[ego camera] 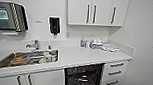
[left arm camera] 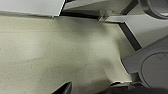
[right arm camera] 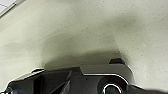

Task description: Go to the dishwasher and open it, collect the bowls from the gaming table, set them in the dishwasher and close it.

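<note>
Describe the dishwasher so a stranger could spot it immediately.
Find the long white counter with the steel sink set in its left end. Under it, right of the sink, the dishwasher shows a dark racked inside, while the drawers beside it are white with dark handles.

White kitchenette: counter point(ego camera: 76, 56) with inset steel sink point(ego camera: 24, 58) and tap point(ego camera: 33, 45), wall cabinets point(ego camera: 97, 10) above, white drawers point(ego camera: 115, 73) at right; pale speckled floor point(left arm camera: 62, 57) below.

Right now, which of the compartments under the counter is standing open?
The dishwasher, the dark bay under the counter right of the sink. Its racks show inside, while the white drawers to its right and the cabinet doors to its left are shut.
</note>
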Controlling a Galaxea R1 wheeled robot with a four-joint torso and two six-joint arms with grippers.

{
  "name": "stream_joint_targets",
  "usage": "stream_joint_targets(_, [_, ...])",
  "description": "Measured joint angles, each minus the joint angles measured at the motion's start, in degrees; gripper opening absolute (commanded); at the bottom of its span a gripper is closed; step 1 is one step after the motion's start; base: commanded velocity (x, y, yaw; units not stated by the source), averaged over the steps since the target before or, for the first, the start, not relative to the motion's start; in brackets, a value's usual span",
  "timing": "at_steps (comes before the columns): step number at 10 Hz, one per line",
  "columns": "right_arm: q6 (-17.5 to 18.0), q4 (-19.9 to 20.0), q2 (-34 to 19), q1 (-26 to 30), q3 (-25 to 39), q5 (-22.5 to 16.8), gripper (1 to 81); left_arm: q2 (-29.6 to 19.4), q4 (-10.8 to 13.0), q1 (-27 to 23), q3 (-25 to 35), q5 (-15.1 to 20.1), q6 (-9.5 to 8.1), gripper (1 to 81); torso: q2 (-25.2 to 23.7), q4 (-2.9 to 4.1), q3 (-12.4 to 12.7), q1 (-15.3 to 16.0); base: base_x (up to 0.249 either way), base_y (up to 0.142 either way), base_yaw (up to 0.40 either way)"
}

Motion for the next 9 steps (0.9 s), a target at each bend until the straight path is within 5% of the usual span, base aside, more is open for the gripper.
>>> stream_joint_targets(9, [-2.1,-6.2,10.1,-10.2,-28.6,22.2,81.1,22.3,0.0,6.4,-30.7,0.7,-4.30,81.1,0.0,0.00,0.1,0.0,0.000,0.000,0.000])
